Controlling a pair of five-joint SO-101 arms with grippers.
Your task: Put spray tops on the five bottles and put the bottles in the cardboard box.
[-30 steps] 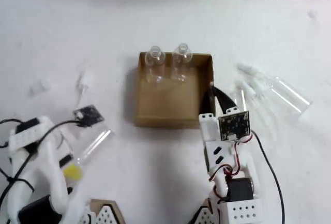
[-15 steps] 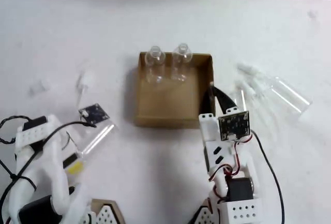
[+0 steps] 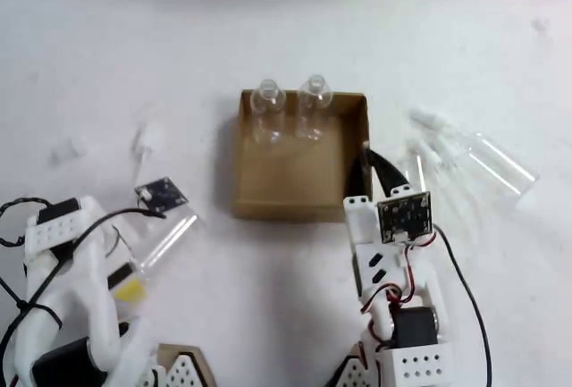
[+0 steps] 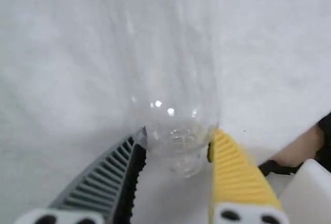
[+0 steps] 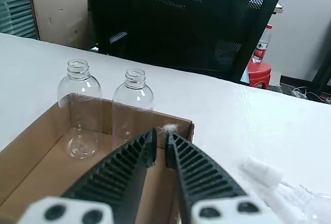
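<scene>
Pinching one end of a clear bottle between its grey and yellow fingers, the left gripper sits at the near left of the desk. Whether the held end is the neck or the base is hard to tell, and the bottle's other end is cut off by the edge of the left wrist view. Seen from above, this bottle lies on its side, pointing far and right toward the cardboard box but well apart from it. Beyond it on the left, faint pale shapes on the white desk are too washed out to identify.

The box stands at the desk's middle with two bottles upright against its far wall, side by side, necks open. Just beside the near end of the box's right wall hangs the right gripper, its black fingers pressed almost together, only a slit between the tips. Right of it, spray tops and a further bottle, lying down, blur into the desk; their count is unclear.
</scene>
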